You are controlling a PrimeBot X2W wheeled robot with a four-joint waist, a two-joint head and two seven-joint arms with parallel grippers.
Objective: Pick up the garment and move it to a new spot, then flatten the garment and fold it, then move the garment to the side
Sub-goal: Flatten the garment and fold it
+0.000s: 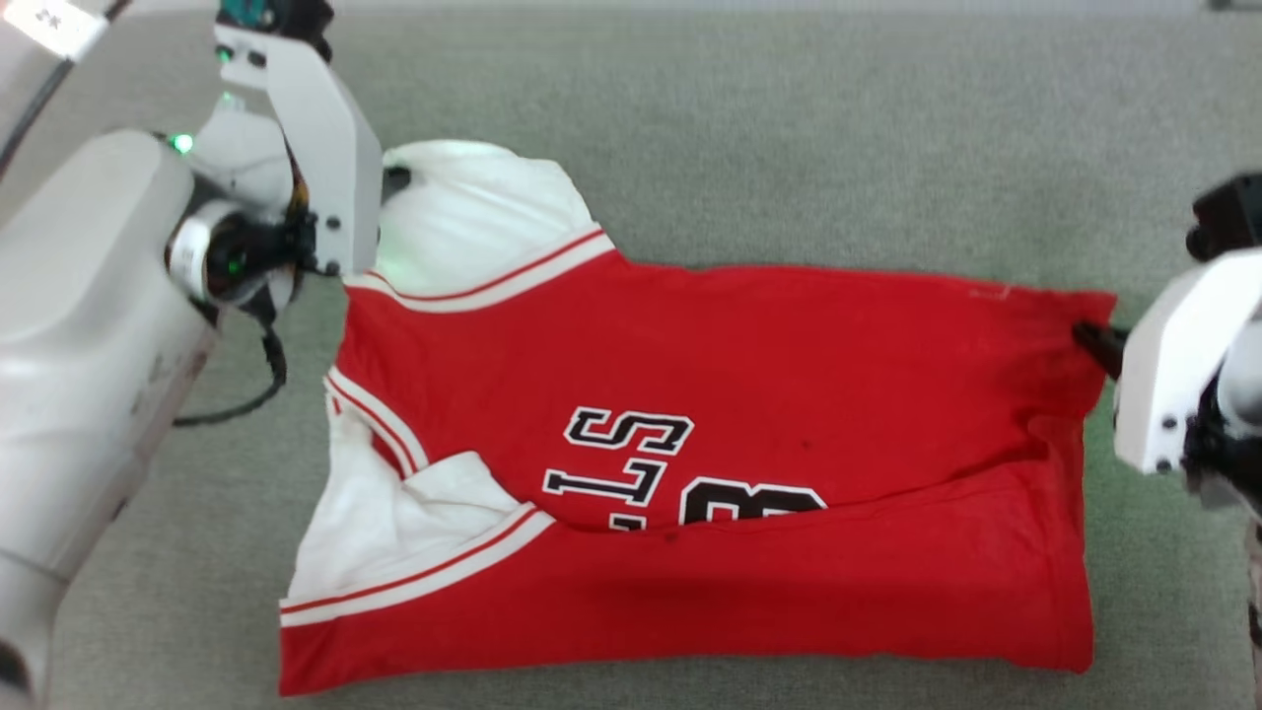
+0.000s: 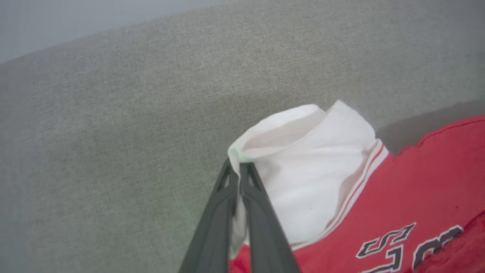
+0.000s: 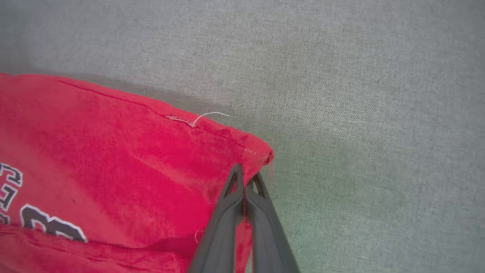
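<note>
Head view is showing the garment (image 1: 710, 394) lying spread across the grey surface (image 1: 789, 128), with a near flap (image 1: 789, 592) lying doubled over and cutting off the lower part of the lettering (image 1: 631, 463). To the left of the lettering and beyond it, the left gripper (image 2: 239, 170) is pinching the rim of the white sleeve (image 2: 314, 159), its fingers pressing together with only a thin lip of cloth between them. Far to the right of the lettering, the right gripper (image 3: 246, 178) is likewise clamping tight on the red hem corner (image 3: 261, 153), biting just inside the stitched edge. Judging by this, the far edge is being readied for a fold toward the lettering. Both bites are looking shallow, so a quick lift is risking the cloth slipping out, the sleeve rim most of all since it is curling open. If one arm is travelling faster than the other, the fold line is likely to be running crooked across the lettering, and dragging low is likely to be pulling the near flap open again
</note>
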